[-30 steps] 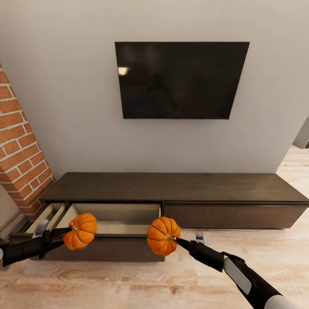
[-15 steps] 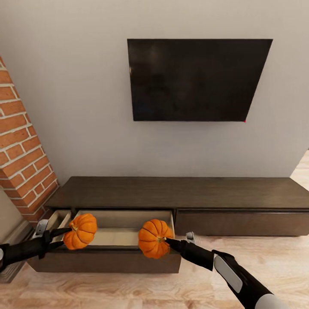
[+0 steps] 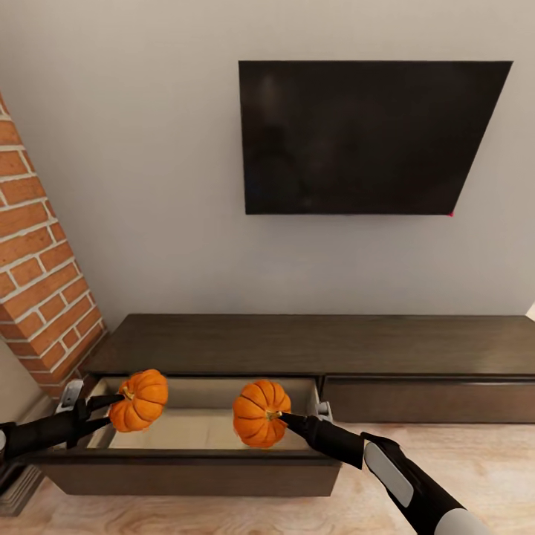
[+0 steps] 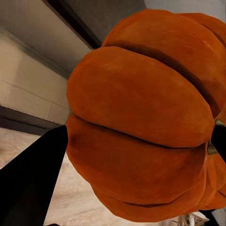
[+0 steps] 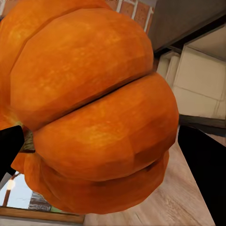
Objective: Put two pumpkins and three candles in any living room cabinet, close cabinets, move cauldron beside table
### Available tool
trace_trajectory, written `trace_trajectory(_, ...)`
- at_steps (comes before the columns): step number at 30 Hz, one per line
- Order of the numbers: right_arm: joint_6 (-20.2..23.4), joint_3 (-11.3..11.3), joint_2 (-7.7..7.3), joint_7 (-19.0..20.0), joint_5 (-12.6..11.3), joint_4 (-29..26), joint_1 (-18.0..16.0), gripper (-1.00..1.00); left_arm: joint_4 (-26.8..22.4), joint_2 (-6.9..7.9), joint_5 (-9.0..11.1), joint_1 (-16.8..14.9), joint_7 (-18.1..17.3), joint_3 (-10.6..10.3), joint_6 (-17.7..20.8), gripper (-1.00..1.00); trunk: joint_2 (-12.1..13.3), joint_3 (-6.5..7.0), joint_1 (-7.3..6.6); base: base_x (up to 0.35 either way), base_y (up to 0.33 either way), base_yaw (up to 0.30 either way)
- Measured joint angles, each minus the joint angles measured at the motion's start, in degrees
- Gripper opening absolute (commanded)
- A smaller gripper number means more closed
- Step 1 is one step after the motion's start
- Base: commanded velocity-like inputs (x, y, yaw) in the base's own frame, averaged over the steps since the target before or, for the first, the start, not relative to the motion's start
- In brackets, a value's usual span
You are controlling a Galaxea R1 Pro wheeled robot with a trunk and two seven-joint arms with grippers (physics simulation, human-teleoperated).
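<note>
Holding one pumpkin each, the two arms reach out over the open drawer. Nearest to me, the left tool (image 3: 111, 412) is clamped on the left pumpkin (image 3: 139, 400), and from the left wrist view that pumpkin (image 4: 146, 117) sits big and orange between the dark fingers (image 4: 33, 179). The right tool (image 3: 281, 417) pinches the right pumpkin (image 3: 258, 413) near its little stem, and the right wrist view has that pumpkin (image 5: 94, 108) squeezed between its fingers (image 5: 202, 165) too.

Both pumpkins hang in the air above the drawer (image 3: 200, 429) (not down inside it yet). The drawer is pulled well out of the cabinet (image 3: 312, 345), and its pale inside looks bare under them. The left pumpkin is over the drawer's left end and the right one is near its right end.

Just past that, the drawer front to the right (image 3: 431, 401) looks shut. A brick pillar (image 3: 37, 282) stands at the left, and up on the wall behind hangs a dark TV (image 3: 364, 137).

So I think the job is near its start. The pumpkins need to be let go into the drawer. After that, the three candles have to go in a cabinet, the drawer must be pushed shut, and the cauldron has to be set next to a table in this room.
</note>
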Motion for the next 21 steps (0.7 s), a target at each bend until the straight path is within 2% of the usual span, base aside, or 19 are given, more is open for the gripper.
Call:
trace_trajectory(11,0.2,0.0,0.00,-0.3,0.0,0.0,0.0,-1.00,0.0,-0.09,-0.3,0.0,0.0,0.0,0.0,-1.00,0.0,0.00,0.00,0.208,0.055,0.000)
trace_trajectory(14,0.3,-0.1,-0.06,-3.8,0.2,0.1,0.0,-1.00,0.0,-0.09,0.4,0.0,0.0,0.1,0.4,-1.00,0.0,0.00,0.02,0.046,0.159,0.000)
trace_trajectory(18,0.8,-0.2,-0.01,-5.4,-0.3,0.0,0.0,-1.00,0.0,-0.09,0.1,0.0,0.0,0.0,0.3,-1.00,0.0,0.00,0.02,0.008,0.086,0.000)
trace_trajectory(19,0.8,-0.1,0.32,-6.1,-0.3,0.0,0.0,-1.00,0.0,-0.11,0.1,0.0,0.0,0.0,0.3,-1.00,0.0,0.00,0.02,0.002,0.020,0.000)
trace_trajectory(21,0.9,-0.1,3.18,-10.9,-0.2,0.0,-0.7,-1.00,-0.2,-0.17,0.1,0.0,0.0,-0.2,0.3,-1.00,0.0,0.01,0.02,0.001,0.011,0.000)
